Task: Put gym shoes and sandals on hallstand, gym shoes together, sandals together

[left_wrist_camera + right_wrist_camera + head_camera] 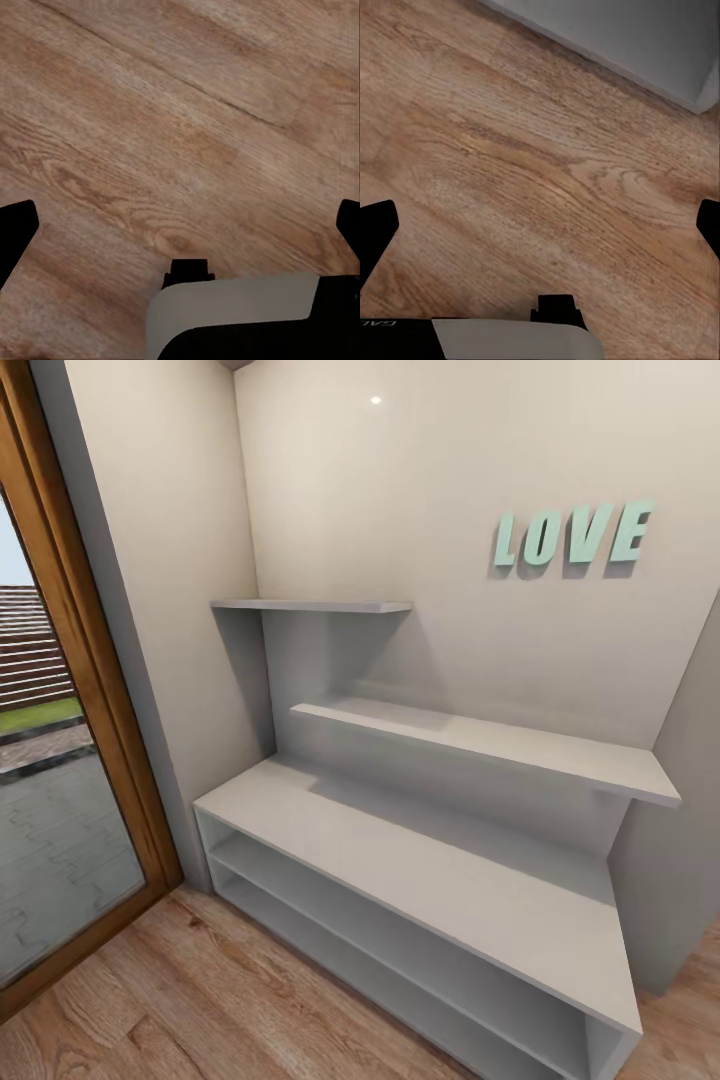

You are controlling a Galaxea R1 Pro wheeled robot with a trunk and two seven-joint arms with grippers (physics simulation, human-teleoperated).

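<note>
- Under both hands lies bare wood floor [150, 135]; the left hand [180, 225] has its dark fingertips [16, 229] far apart with nothing between them.
- So too the right hand [540, 225]: fingertips [376, 229] set wide, gripping nothing, with a grey edge [645, 45] beyond it that may be the rack's base or the wall; I cannot tell which.
- Ahead of the robot stands the rack [420, 860], in a corner beside a glass door [60, 780] and below the LOVE letters [572, 533].
- No shoes or sandals appear near either hand, so the step in hand is probably finding them: turn the base and look along the floor before lowering an arm.
- Keep both hands spread and clear of the rack's front edge while turning.
- Rack contents: its worktop, the two low open shelves and the two floating shelves all look bare, so no pair is placed yet.
</note>
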